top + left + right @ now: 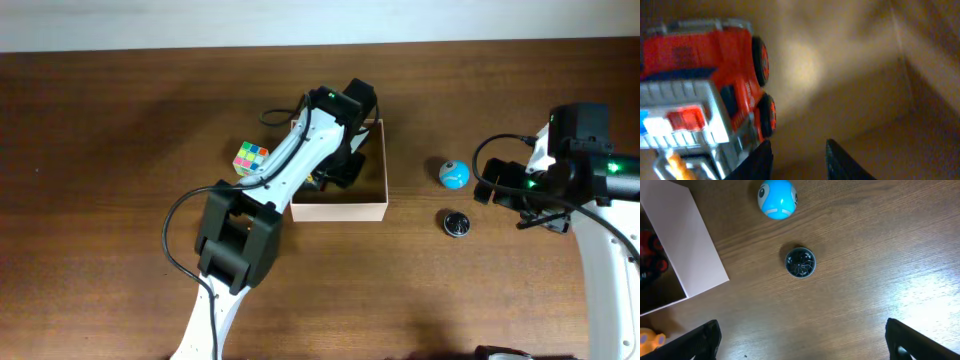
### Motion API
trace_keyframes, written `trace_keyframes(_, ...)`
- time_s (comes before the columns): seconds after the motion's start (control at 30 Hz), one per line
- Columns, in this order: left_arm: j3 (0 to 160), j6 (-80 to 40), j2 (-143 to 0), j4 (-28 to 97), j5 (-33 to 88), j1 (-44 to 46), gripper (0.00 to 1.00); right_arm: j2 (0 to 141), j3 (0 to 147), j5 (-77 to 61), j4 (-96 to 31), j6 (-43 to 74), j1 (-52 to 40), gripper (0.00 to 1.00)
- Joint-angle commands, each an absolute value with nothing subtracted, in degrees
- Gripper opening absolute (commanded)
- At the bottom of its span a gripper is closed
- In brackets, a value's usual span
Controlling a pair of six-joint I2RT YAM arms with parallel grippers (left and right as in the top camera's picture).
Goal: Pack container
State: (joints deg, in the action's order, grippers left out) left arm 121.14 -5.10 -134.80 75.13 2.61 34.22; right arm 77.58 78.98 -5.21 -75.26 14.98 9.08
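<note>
The container [340,211] is a square box with white walls, standing mid-table. My left gripper [336,172] is down inside it. In the left wrist view the fingers [797,161] are slightly apart with nothing between them, next to a red and grey toy fire truck [705,85] lying on the tan inside of the container [850,75]. My right gripper [492,190] is wide open and empty [800,350] above the bare table, right of the box. A blue ball [453,173] and a dark round toy [457,223] lie between it and the container.
A multicoloured puzzle cube [250,158] lies just left of the box. In the right wrist view the blue ball [777,199], dark round toy [800,262], container wall [690,245] and a small orange-yellow thing [650,340] show. The table is dark wood.
</note>
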Motion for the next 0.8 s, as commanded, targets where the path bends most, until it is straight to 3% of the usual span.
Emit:
trace_keyframes(0.0, 120.6, -4.2, -135.1, 72.8, -1.6, 34.1, 0.36, 77.6, 80.1, -4.2, -75.7, 14.9, 9.6, 0.99)
trace_keyframes(0.43, 120.6, -24.3, -135.1, 70.6, -13.8, 34.1, 0.38, 77.6, 80.1, -4.2, -76.4, 14.9, 9.6, 0.98)
trace_keyframes(0.7, 120.6, -27.8, -135.1, 69.1, -15.5, 34.1, 0.44, 77.6, 80.1, -4.2, -76.4, 14.9, 9.6, 0.99)
trace_keyframes(0.77, 120.9, -27.7, -135.1, 68.8, -15.5, 34.1, 0.5, 77.6, 80.1, -3.8, -76.4, 14.9, 9.6, 0.99)
